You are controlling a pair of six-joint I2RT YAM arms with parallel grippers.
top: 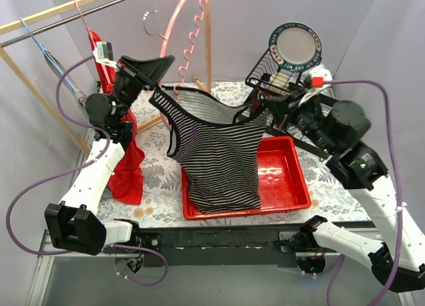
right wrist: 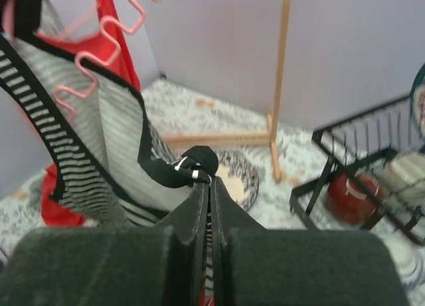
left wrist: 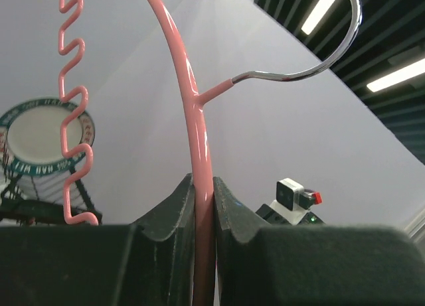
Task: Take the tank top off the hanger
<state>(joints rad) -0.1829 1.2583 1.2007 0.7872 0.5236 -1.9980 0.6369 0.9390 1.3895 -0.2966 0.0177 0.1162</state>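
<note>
A black-and-white striped tank top (top: 219,163) hangs stretched between my two arms above the red tray (top: 285,180). A pink wire hanger (top: 174,27) with a metal hook (left wrist: 312,64) stands up above the top's left side. My left gripper (top: 159,70) is shut on the hanger's pink wire (left wrist: 202,206). My right gripper (top: 271,105) is shut on the tank top's black strap, bunched at its fingertips (right wrist: 189,168). The striped fabric (right wrist: 80,133) lies behind the hanger's wavy arm (right wrist: 80,80) in the right wrist view.
A red garment (top: 126,166) hangs at the left from a wooden and metal rail (top: 60,17). A black wire basket (top: 275,74) with a round plate (top: 295,46) stands at the back right. A wooden post (right wrist: 282,74) rises behind the top. The table has a floral cloth (top: 159,173).
</note>
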